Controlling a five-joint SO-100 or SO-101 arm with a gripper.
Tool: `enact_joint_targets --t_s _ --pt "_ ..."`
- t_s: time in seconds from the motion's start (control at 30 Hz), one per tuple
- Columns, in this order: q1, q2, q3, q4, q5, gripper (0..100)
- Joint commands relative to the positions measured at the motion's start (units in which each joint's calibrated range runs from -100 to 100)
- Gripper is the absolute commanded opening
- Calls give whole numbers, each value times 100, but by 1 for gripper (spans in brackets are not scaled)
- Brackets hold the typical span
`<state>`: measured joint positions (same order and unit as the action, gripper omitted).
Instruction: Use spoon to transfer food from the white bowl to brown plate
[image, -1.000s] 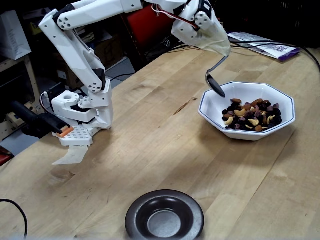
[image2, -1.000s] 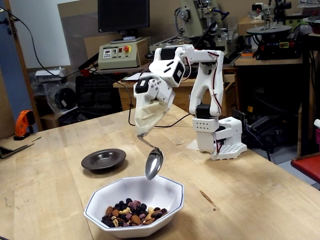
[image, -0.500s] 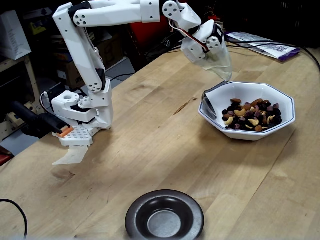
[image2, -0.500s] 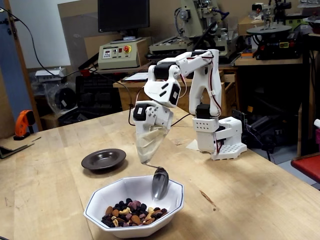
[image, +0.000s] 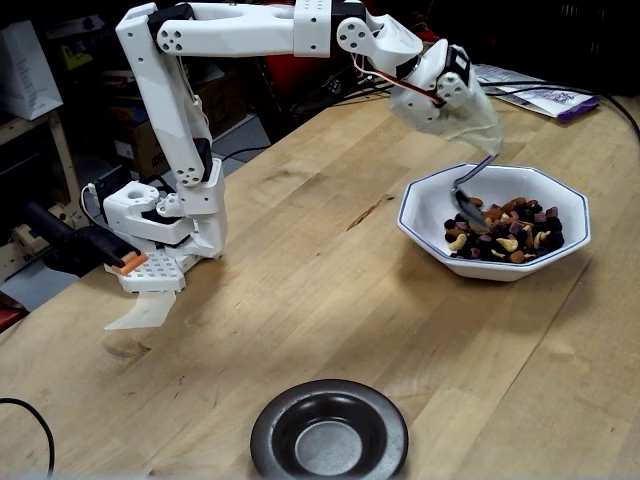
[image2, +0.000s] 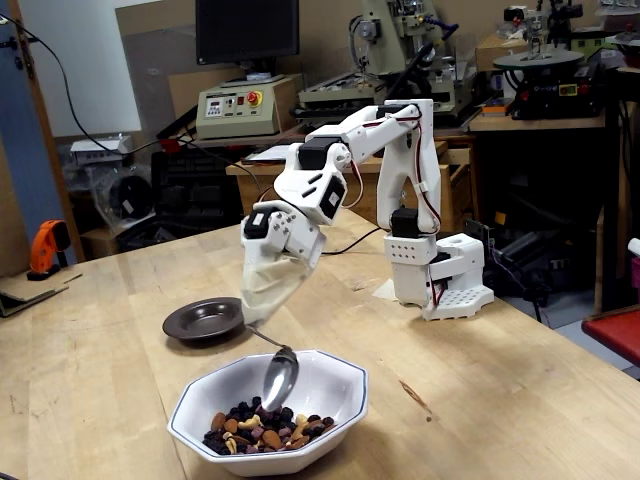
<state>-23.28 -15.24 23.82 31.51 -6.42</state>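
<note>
Claw grips a shiny silver spoon above mixed food in the white bowl.

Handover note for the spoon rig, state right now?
Gripper: spoon fixed to it; open or shut can't be read under the white wrap.
Spoon bowl is down inside the white bowl, at the edge of the food.
Brown plate is empty, apart from the bowl, at the picture's edge in a fixed view.
Done: spoon lowered into the bowl. Left: scoop, carry to the plate, tip out.
</note>
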Motion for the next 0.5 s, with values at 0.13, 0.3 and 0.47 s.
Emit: enact_joint_targets --t_s 0.13,0.3,0.47 --pt "121 -72 -258 -479 24 5" --pt "121 125 -267 240 24 5" --pt "121 519 -311 604 0 5"
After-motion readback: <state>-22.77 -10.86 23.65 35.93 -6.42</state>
